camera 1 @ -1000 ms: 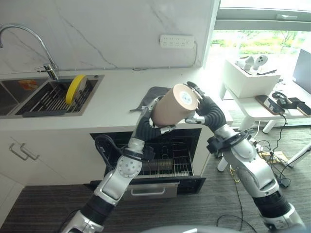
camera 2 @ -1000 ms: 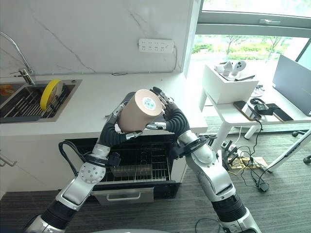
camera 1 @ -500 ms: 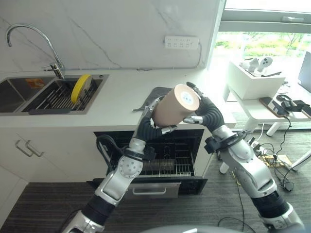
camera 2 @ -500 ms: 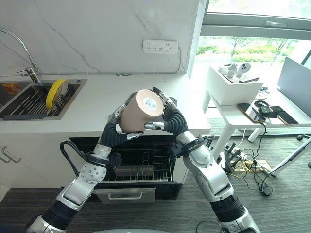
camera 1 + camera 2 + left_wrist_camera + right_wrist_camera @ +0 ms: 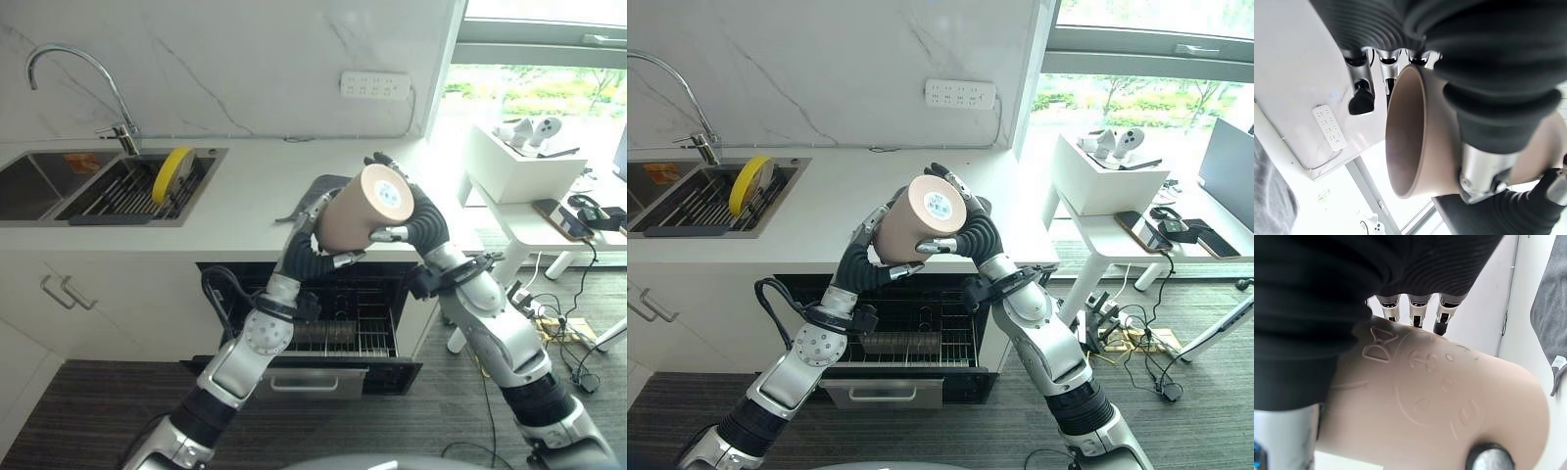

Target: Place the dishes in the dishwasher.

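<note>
Holding tan cup w/ both hands — left hand fingers curled round it, right hand fingers spread against it.

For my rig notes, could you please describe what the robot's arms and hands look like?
Both arms are silver-grey segmented shells with round joint housings and black bands. The left hand and right hand wear dark ribbed covers over back and wrist, and their silver fingers end in dark tips.
</note>
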